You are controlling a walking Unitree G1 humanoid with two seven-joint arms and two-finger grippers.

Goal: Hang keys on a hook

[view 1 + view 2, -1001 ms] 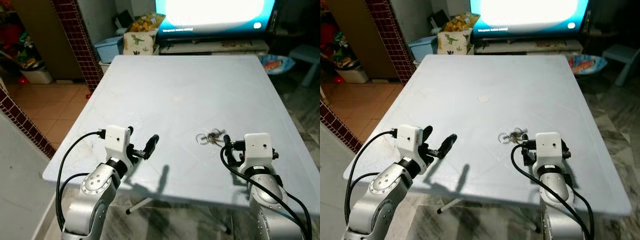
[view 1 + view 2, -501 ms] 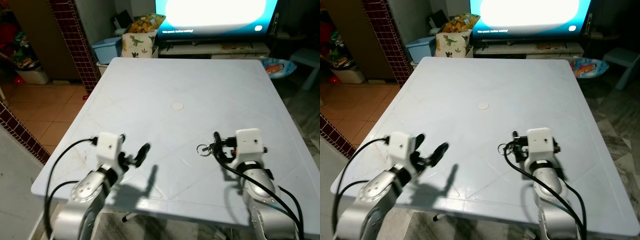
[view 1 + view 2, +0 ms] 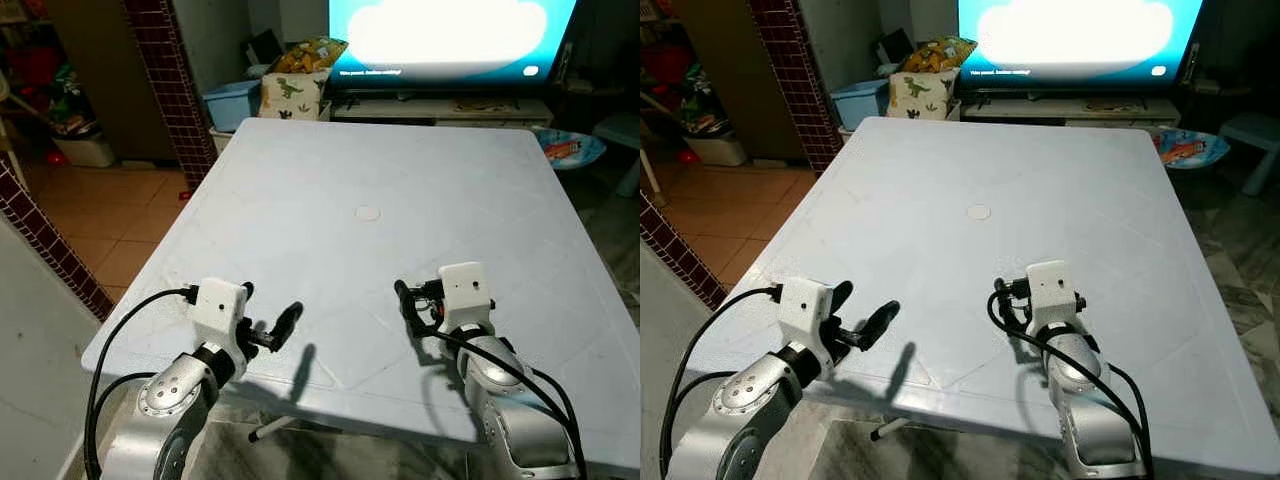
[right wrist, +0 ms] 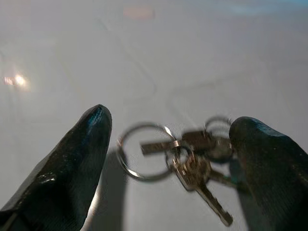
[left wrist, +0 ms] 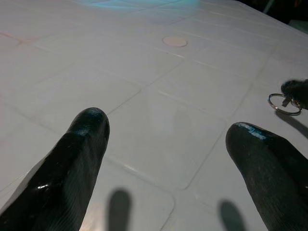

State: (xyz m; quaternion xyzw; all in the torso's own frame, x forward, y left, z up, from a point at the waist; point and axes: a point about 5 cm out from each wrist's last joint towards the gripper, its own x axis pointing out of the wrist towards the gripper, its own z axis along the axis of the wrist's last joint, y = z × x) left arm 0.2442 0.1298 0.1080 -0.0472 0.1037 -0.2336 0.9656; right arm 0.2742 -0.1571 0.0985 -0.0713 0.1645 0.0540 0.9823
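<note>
Right wrist view gives me the clearest look: the keys (image 4: 185,161) lie flat on the white table (image 3: 400,170), a ring and several small keys bunched between my right gripper's (image 4: 173,159) two fingers, which stand spread apart on either side without closing on them. From the head camera, I see my left gripper (image 3: 268,325) hovering over the table's near edge, fingers also apart, holding nothing. A bright television (image 3: 450,35) glows beyond the far end.
</note>
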